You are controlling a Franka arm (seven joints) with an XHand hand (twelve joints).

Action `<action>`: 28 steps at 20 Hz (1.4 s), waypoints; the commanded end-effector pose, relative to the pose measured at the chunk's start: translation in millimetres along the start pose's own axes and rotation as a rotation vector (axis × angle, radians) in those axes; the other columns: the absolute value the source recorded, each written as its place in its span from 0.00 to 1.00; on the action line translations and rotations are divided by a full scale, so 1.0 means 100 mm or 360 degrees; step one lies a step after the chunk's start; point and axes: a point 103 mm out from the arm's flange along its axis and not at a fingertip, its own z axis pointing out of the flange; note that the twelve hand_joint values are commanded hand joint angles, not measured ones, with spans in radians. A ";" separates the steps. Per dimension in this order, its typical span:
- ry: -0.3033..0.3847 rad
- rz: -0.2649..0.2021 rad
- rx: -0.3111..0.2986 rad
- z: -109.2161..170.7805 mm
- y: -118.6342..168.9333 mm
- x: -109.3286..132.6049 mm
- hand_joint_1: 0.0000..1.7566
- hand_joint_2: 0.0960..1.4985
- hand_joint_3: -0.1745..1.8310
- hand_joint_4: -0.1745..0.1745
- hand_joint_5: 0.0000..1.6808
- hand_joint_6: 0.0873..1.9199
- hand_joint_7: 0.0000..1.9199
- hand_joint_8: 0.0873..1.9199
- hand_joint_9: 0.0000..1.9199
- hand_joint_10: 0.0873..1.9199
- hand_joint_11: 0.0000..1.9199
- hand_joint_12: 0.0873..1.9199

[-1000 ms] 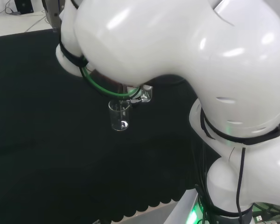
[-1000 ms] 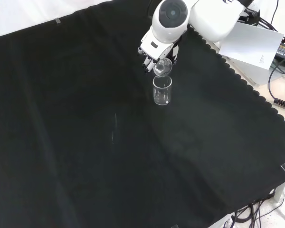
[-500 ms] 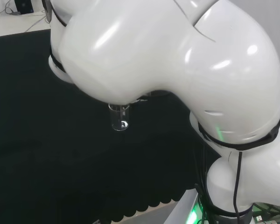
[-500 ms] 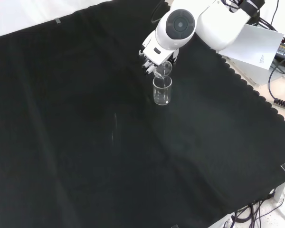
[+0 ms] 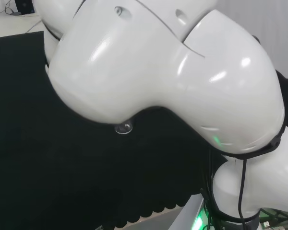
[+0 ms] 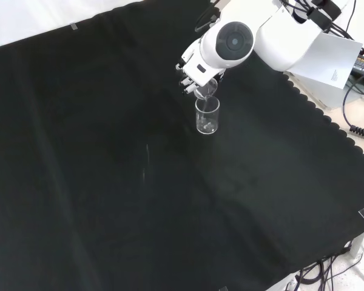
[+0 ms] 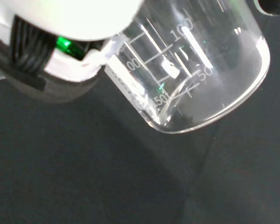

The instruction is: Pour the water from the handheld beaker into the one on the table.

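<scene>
So we're tipping the handheld beaker (image 6: 207, 90) with the hand (image 6: 191, 74) curled round it, lip angling down right above the table beaker (image 6: 207, 115), which is sitting upright on the cloth (image 6: 109, 182) directly below, nearer the front camera.

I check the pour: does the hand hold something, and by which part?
The hand holds a clear beaker, tilted, by its side wall.
</scene>
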 end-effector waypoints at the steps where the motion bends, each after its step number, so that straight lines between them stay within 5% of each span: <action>1: -0.0062 -0.0001 0.0007 -0.05 -0.01 0.04 0.66 0.36 0.48 0.75 0.75 0.36 0.79 0.36 0.95 0.07 0.78 0.31; 28: -0.0262 0.0007 0.0098 -0.10 0.03 0.10 0.66 0.36 0.48 0.78 0.75 0.36 0.79 0.36 0.94 0.08 0.78 0.31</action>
